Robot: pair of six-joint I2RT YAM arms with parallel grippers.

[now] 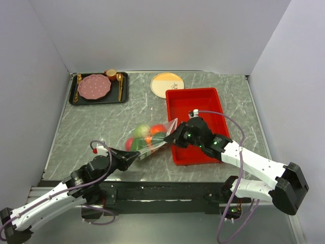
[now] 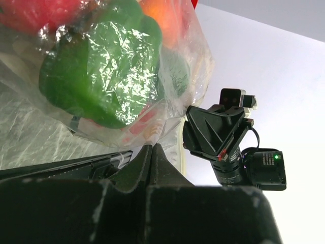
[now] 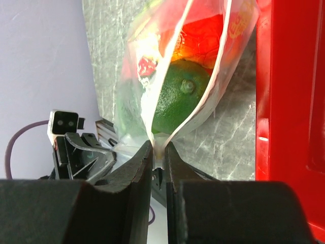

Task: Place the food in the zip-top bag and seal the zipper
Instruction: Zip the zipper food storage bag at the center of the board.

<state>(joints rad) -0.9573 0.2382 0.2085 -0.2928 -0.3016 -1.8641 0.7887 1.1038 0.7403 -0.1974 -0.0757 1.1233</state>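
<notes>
Over the table (image 1: 101, 122), both arms stretch inward, jaws pinching the zip-top bag (image 1: 147, 138)

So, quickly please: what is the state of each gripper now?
Left gripper: closed, pinching an edge of the zip-top bag.
Right gripper: closed, pinching the bag's opposite edge.

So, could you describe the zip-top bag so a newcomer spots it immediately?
Find the red tray on the table's right. At its left edge, the zip-top bag is pinched between the left gripper and right gripper. Only it is clear crinkly plastic holding toy food.
</notes>
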